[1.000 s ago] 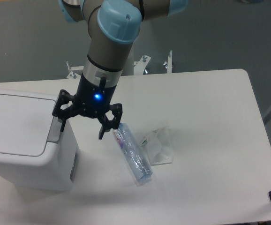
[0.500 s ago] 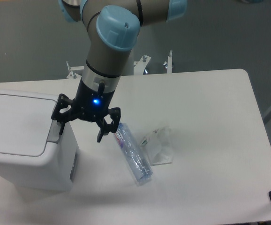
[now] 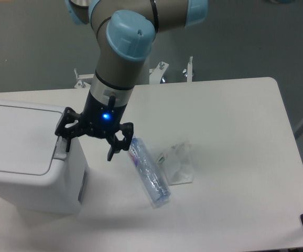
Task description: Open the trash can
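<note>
The trash can [image 3: 25, 173] is a large white boxy bin at the left of the table, its flat lid [image 3: 18, 137] down. A grey push-tab [image 3: 61, 153] sits on its right rim. My gripper [image 3: 88, 148] hangs open at the bin's right edge. Its left finger [image 3: 66, 137] is just above the push-tab; I cannot tell if it touches. Its right finger [image 3: 115, 149] hangs over the table beside the bin. Nothing is held.
A clear plastic bottle with a label [image 3: 149, 173] lies on the table [image 3: 230, 131] right of the gripper. A crumpled clear wrapper [image 3: 177, 164] lies beside it. Metal brackets [image 3: 188, 68] stand at the table's back edge.
The gripper has shifted slightly left and down, bringing its left finger closer over the grey push-tab. The lid stays down.
</note>
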`<state>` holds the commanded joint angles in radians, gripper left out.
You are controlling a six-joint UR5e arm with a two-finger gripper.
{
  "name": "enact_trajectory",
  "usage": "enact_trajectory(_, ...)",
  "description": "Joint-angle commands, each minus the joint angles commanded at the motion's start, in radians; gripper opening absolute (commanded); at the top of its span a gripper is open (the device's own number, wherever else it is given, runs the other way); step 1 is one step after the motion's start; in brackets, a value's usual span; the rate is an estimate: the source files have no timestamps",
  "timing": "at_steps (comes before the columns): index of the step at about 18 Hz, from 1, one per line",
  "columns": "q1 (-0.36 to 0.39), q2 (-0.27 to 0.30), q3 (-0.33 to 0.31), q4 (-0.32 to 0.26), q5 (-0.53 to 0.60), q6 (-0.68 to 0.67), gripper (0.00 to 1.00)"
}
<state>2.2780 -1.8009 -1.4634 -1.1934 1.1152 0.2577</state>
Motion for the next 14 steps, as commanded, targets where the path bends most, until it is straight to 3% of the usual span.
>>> enact_trajectory(10,0.002,0.003,0.015,0.002,0.000,0.003,1.00)
enact_trajectory(14,0.044,0.000,0.020,0.080,0.009,0.009,1.00)
